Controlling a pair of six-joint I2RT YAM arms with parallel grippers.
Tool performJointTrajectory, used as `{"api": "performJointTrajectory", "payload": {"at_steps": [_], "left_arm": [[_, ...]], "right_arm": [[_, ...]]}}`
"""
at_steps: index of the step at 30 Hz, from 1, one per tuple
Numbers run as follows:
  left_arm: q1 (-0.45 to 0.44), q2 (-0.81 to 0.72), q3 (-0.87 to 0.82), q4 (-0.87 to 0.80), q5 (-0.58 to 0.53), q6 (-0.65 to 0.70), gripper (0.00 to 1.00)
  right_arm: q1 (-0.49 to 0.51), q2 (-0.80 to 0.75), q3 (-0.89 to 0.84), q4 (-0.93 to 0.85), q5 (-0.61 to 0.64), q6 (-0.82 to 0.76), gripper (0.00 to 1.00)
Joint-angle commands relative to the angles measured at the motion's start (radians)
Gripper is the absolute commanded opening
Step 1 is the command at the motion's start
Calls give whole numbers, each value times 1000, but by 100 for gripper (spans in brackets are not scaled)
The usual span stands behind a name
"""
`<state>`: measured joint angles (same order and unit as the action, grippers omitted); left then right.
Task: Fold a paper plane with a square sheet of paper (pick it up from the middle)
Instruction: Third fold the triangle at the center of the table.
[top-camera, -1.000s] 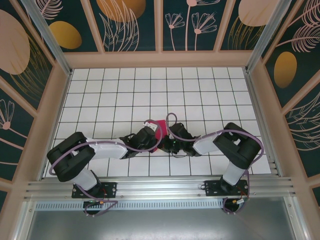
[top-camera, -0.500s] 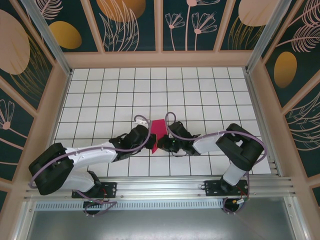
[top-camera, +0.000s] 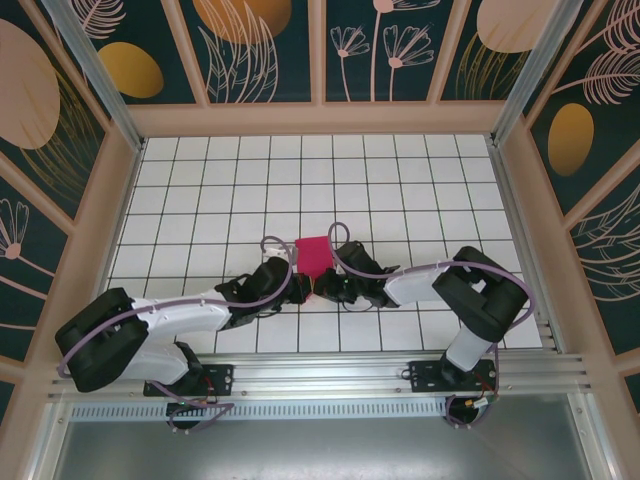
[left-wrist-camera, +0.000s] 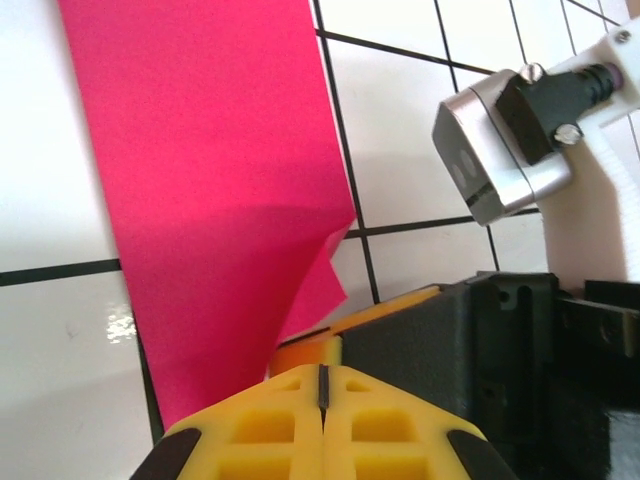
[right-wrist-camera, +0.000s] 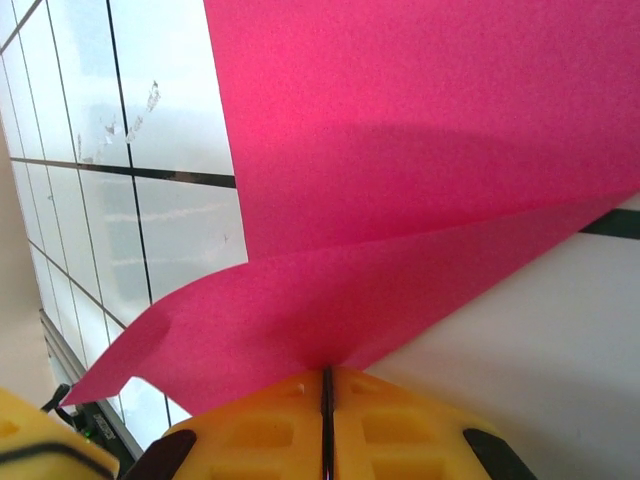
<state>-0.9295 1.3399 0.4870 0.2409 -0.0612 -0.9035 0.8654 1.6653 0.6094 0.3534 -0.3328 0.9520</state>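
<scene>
Right claw (right-wrist-camera: 327, 378) pinched the lower edge of the doubled pink paper (top-camera: 315, 255) at the frame's centre; the left claw (left-wrist-camera: 322, 375) sat closed beside it, its hold unclear. It seemed an early fold, and the next move would need the crease pressed flat, edges aligned.

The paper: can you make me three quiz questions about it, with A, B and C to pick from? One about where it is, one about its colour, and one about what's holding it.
1. Where is the paper?
A by the far wall
B between the two sets of jaws
C on the metal rail

2. What colour is it?
A blue
B yellow
C pink

3. What are the right jaws doing?
A pinching the paper
B standing wide open
C shut on nothing

Answers:
1 B, the top view shows the jaws coming to its near edge, one set from each side.
2 C, it is bright pink in every view.
3 A, in the right wrist view the paper's edge runs into their closed seam.
</scene>
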Motion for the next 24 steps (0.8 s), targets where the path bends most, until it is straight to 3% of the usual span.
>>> {"api": "performJointTrajectory", "payload": {"at_steps": [1,15,21,24], "left_arm": [[-2,33,37,-12,-50,18,9],[-2,89,92,-46,-164,90,20],[-1,42,90,-75,-136,115,33],[6,7,84,-83,-136,128,34]], "right_arm": [[-5,19,34,-11,2,-25,11],[-9,24,44,-16,1,-33,12],[-15,26,47,-22,5,-33,12],[-17,27,53,-20,6,-33,12]]}}
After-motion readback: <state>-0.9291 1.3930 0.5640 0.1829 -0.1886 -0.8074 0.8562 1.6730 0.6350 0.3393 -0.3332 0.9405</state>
